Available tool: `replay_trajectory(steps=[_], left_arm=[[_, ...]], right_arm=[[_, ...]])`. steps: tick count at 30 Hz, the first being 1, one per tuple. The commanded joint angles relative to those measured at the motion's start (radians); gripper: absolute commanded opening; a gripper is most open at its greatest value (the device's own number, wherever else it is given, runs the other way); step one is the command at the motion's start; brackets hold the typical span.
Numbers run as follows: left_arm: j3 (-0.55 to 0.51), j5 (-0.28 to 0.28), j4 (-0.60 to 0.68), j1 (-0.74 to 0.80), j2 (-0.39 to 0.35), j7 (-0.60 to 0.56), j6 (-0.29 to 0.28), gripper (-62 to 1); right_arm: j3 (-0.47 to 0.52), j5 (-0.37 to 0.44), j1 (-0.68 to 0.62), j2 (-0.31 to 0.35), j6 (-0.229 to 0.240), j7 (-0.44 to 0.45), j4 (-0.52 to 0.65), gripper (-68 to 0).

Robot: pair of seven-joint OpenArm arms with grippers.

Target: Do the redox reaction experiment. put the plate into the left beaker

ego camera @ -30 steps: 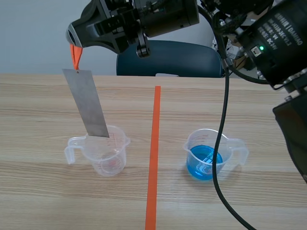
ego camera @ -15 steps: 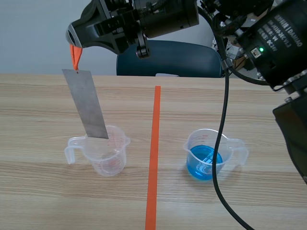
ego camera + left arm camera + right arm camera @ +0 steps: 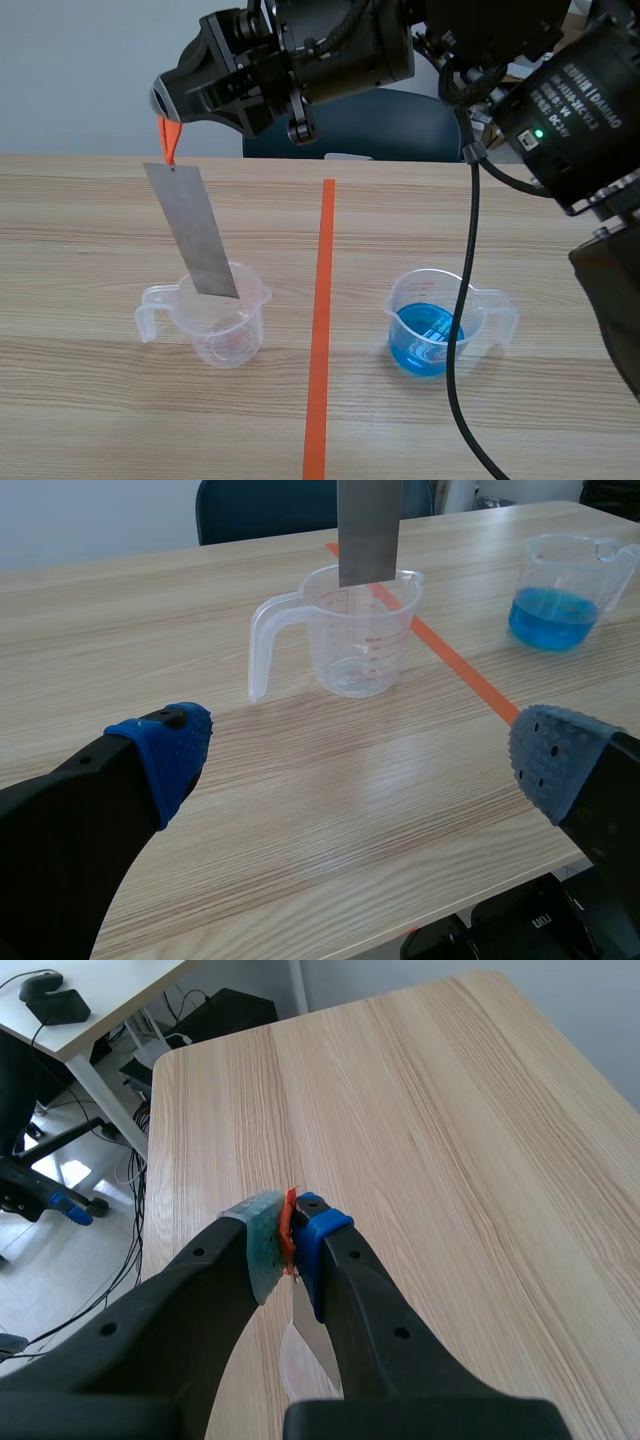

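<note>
A grey metal plate hangs tilted from an orange tag pinched in my right gripper, which reaches across from the right, high over the table's left half. The plate's lower end sits just over the rim of the clear empty left beaker. In the right wrist view the gripper is shut on the orange tag, the plate hanging below. My left gripper is open, low at the table's near edge, with the beaker and the plate ahead of it.
A second beaker holding blue liquid stands right of the orange tape line. A dark blue chair is behind the table's far edge. A black cable hangs from the right arm in front of the blue beaker.
My right gripper has shifted slightly down with the plate, and the plate's lower end is still over the left beaker's mouth.
</note>
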Motion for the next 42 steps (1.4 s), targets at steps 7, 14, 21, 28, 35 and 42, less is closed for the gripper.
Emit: replay_trajectory(steps=[7,14,21,28,35,42], left_arm=[[-0.006,-0.013,0.019,-0.002,-0.001,-0.014,-0.002,1.4],[-0.006,-0.013,0.019,-0.002,-0.001,-0.014,-0.002,1.4],[-0.006,-0.013,0.019,-0.002,-0.001,-0.014,-0.002,1.4],[-0.006,-0.013,0.019,-0.002,-0.001,-0.014,-0.002,1.4],[-0.006,-0.013,0.019,-0.002,-0.001,-0.012,-0.002,1.4],[-0.006,-0.013,0.019,-0.002,-0.001,0.032,-0.002,1.4]], right_arm=[[0.009,-0.024,0.003,-0.003,0.004,0.059,0.007,-67.3],[0.009,-0.032,0.003,-0.003,0.004,0.067,0.004,-67.3],[0.009,-0.032,0.004,-0.003,0.005,0.101,-0.058,-67.3],[0.009,-0.034,0.004,-0.006,0.031,0.115,-0.099,-67.3],[0.009,-0.062,0.003,-0.020,0.031,0.134,-0.129,-67.3],[0.009,-0.062,0.003,-0.021,0.065,0.158,-0.171,-67.3]])
